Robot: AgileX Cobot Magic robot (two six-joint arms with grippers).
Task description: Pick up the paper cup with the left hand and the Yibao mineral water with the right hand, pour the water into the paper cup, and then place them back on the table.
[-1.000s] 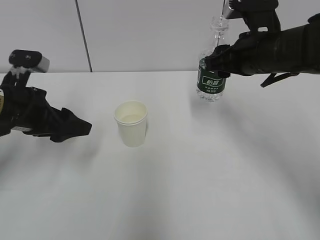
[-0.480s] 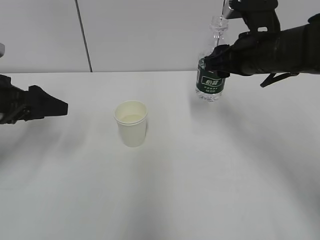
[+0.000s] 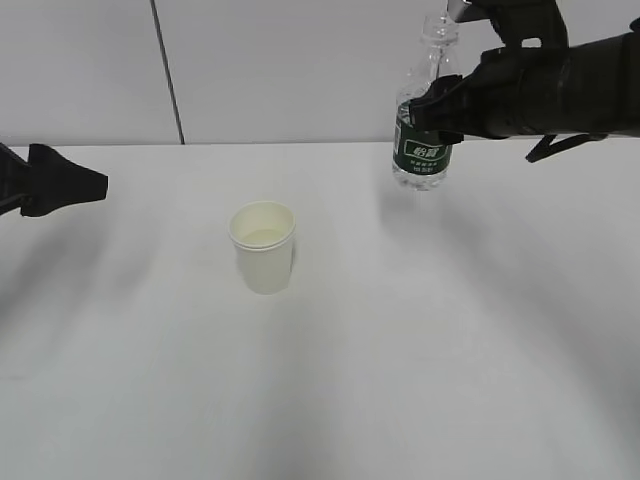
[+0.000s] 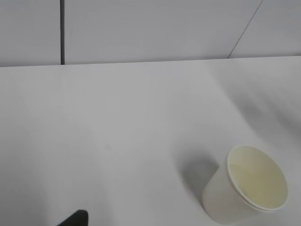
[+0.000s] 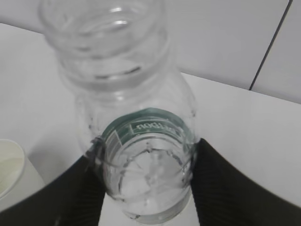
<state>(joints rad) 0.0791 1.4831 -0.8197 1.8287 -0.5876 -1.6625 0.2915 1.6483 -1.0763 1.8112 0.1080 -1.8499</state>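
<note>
Put-back step, by my read. Cup [image 3: 263,247] upright on table [image 3: 420,340], mid-left, free. Right gripper [image 3: 437,108] clamps bottle [image 3: 422,140] aloft, upright. Left gripper [image 3: 62,185] far left, jaw state unclear. Next: lower bottle, release.

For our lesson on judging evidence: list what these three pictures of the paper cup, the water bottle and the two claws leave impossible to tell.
- Left claw: the exterior view cuts it at the left edge; the left wrist view shows only a dark tip, so open or shut is unknown.
- Paper cup: how much water it holds; the inside looks pale in all views.
- Bottle: label print too small to read in the exterior view; the right claw covers part.
</note>
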